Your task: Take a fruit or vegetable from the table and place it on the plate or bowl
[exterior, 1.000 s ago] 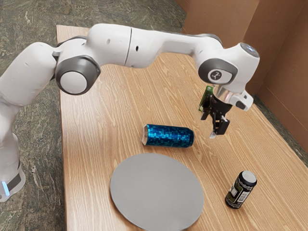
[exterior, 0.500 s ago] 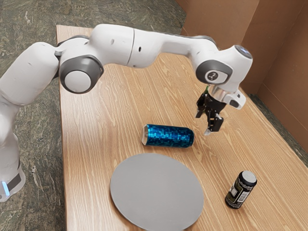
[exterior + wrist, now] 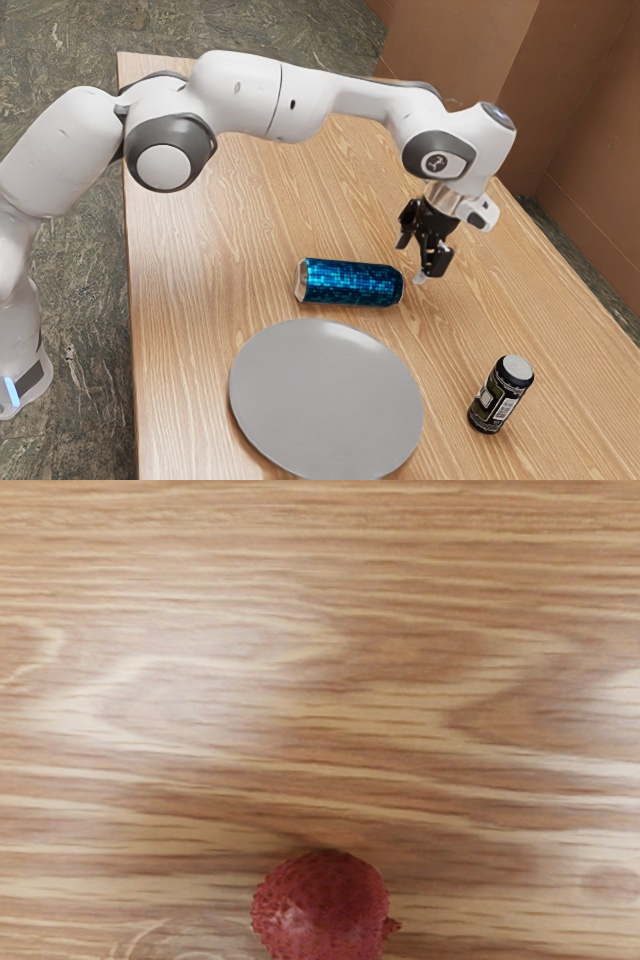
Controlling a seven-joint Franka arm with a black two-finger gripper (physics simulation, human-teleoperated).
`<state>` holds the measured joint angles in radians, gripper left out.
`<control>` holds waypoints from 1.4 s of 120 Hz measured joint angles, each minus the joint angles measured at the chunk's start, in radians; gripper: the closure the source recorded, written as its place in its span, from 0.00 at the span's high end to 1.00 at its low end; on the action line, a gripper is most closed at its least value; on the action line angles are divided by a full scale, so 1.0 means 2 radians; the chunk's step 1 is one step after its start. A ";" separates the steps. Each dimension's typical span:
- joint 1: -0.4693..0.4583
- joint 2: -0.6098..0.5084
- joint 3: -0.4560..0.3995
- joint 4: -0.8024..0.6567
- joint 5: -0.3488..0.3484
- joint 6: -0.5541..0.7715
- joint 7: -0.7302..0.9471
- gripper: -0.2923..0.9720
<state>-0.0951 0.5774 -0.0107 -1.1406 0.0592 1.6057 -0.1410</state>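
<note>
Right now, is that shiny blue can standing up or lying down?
Lying down. The blue can rests on its side on the wooden table, its round end facing the exterior view's left.

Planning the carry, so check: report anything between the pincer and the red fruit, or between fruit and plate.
Nothing visible separates the pincer from the red fruit just under it. The blue can lies on its side between the pincer and the grey plate; a low carry would likely hit it.
</note>
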 joint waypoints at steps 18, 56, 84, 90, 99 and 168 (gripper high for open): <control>-0.001 0.000 0.000 -0.004 -0.003 0.000 0.002 0.77; -0.001 -0.001 0.000 -0.020 -0.013 0.007 0.004 0.77; -0.001 -0.001 0.000 -0.022 -0.018 0.016 0.005 0.77; -0.001 0.000 0.000 -0.023 -0.018 0.018 0.005 0.77; 0.000 0.002 0.000 -0.023 -0.018 0.022 0.005 0.77; 0.005 0.012 0.000 -0.029 -0.019 0.041 0.009 0.77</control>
<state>-0.0859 0.6006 -0.0107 -1.1986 0.0204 1.6878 -0.1239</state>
